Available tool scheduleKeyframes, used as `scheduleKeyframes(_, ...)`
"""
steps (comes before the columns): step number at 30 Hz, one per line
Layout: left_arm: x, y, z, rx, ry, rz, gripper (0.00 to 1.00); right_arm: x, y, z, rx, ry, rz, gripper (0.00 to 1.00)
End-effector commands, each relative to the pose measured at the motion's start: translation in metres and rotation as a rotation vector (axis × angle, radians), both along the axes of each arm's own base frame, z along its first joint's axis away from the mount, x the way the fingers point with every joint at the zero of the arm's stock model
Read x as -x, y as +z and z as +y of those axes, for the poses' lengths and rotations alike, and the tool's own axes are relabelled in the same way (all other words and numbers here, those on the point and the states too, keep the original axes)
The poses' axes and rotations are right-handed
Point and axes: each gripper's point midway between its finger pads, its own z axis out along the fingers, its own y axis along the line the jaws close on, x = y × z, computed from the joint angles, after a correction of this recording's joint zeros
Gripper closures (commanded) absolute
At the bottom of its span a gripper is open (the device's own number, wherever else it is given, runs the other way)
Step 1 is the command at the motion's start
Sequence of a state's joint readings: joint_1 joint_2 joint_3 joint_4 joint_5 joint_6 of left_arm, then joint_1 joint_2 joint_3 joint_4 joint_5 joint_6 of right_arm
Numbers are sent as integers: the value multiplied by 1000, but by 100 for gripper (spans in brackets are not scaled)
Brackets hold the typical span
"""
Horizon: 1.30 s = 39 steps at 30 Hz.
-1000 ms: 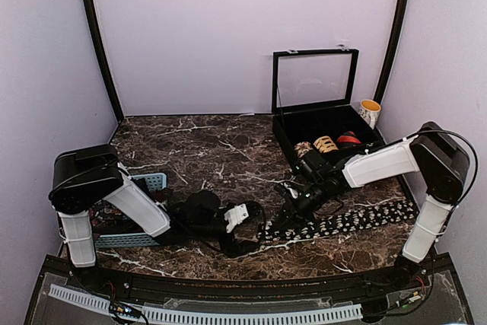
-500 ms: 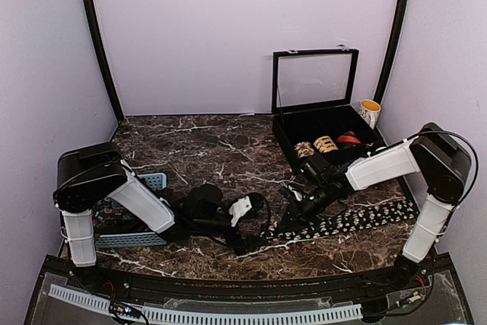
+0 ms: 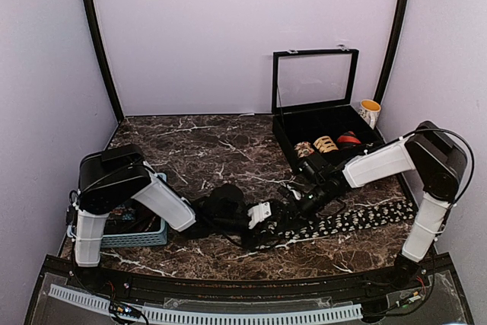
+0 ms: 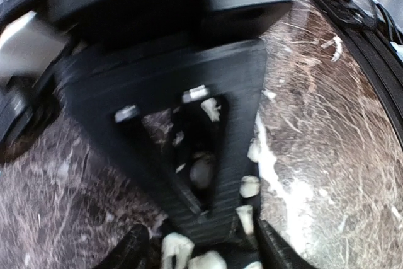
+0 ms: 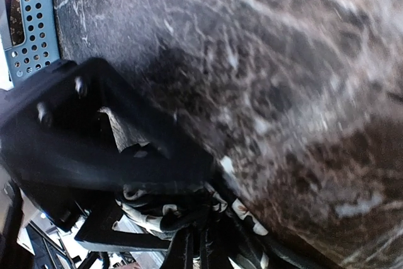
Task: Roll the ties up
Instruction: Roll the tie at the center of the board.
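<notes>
Left gripper (image 3: 268, 218): low over the table (image 3: 205, 150), reaching toward the right gripper (image 3: 295, 205). The two are nearly tip to tip.

Tie (image 3: 358, 218): black with small white prints. It lies flat on the table and runs from the spot between the two grippers, out past the right gripper and under the right arm. The near end is bunched where the grippers meet.

Left wrist view: blurred. Left fingers (image 4: 133, 249) show at the bottom edge and stand apart, with white-printed tie fabric (image 4: 179, 247) between them. Cannot tell whether they press on it. A black gripper body fills the view just ahead.

Right wrist view: jaws drawn together. Folds of the tie (image 5: 154, 212) are gathered and caught right at the tips. The other gripper's black body is close in front. A corner of the basket (image 5: 31, 23) shows beyond it.

Case (image 3: 288, 142): behind the right gripper, lid upright. It holds rolled ties, one tan-patterned (image 3: 326, 143) and one red (image 3: 348, 139).

Basket (image 3: 144, 235): blue, behind the left gripper beside that arm's elbow.

Mug (image 3: 370, 112): past the case, well apart from both grippers.
</notes>
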<state>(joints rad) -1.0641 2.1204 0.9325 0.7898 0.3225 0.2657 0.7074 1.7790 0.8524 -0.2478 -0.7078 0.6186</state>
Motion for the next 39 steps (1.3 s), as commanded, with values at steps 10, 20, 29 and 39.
scheduleKeyframes(10,5,-28,74,-158,215,75,64,-11,-7,29,36,65,-27,100)
scheduleKeyframes(20,20,-7,82,-60,156,40,30,2,-37,9,85,16,45,100)
scheduleKeyframes(29,13,-5,63,-25,109,-29,33,8,-60,-14,143,0,97,100)
scheduleKeyframes(39,14,-21,44,-27,68,27,64,4,-54,-15,138,5,78,99)
